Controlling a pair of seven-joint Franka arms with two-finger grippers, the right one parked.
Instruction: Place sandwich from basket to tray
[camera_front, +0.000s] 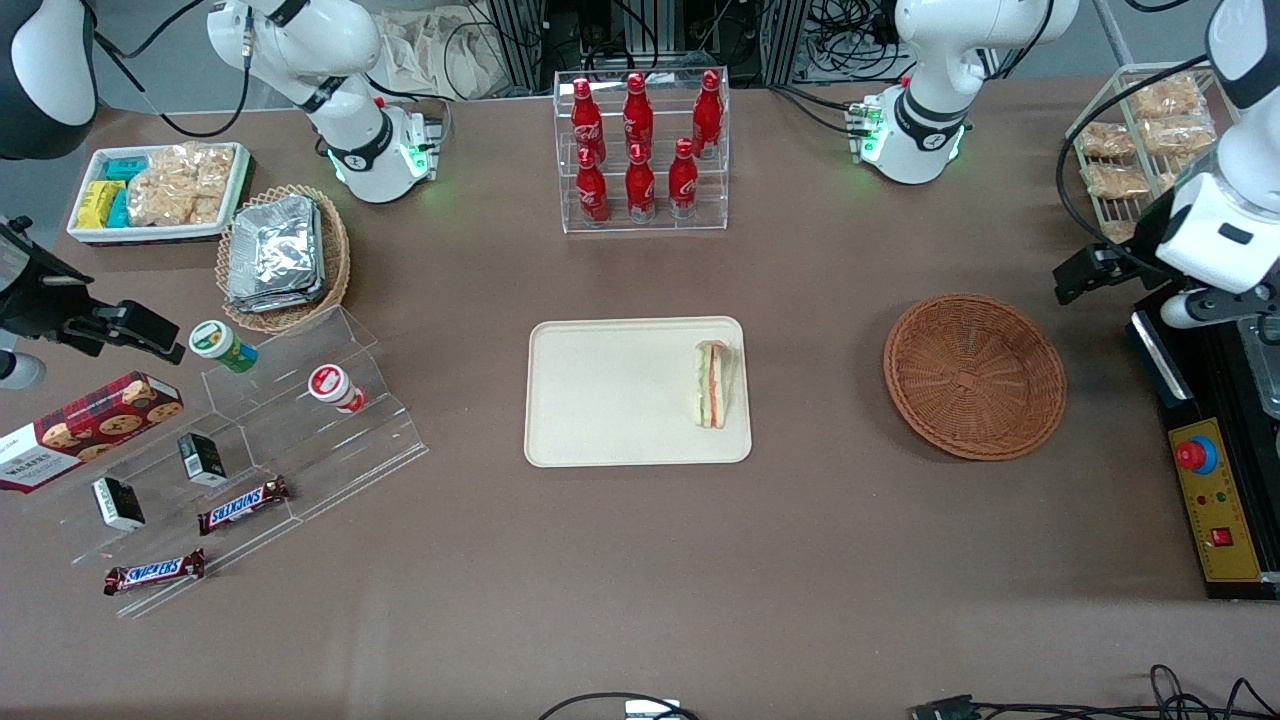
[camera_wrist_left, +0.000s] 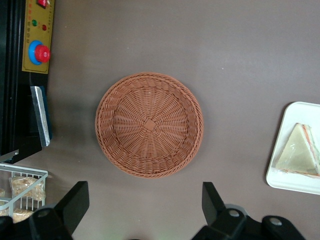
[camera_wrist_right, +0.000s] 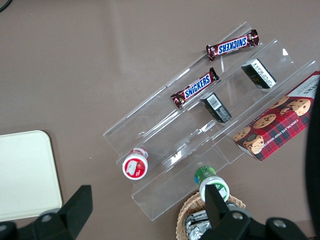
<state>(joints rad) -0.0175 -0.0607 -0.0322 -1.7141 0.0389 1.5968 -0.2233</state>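
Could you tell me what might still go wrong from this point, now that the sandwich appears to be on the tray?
1. The sandwich lies at the tray's edge toward the working arm, close to the rim; a nudge could tip it onto the table.
2. The open gripper hangs above the table beside the empty basket; a low sweep could knock the basket.
3. The wire rack of snack packets stands near that arm, so a careless retreat might catch it.

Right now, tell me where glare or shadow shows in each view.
Front view: even light, glare on the foil packets. Left wrist view: the basket is sharp and casts a soft shadow; the open tool hangs empty above it; the sandwich wrap shows a faint sheen. Right wrist view: glints on the acrylic stand.
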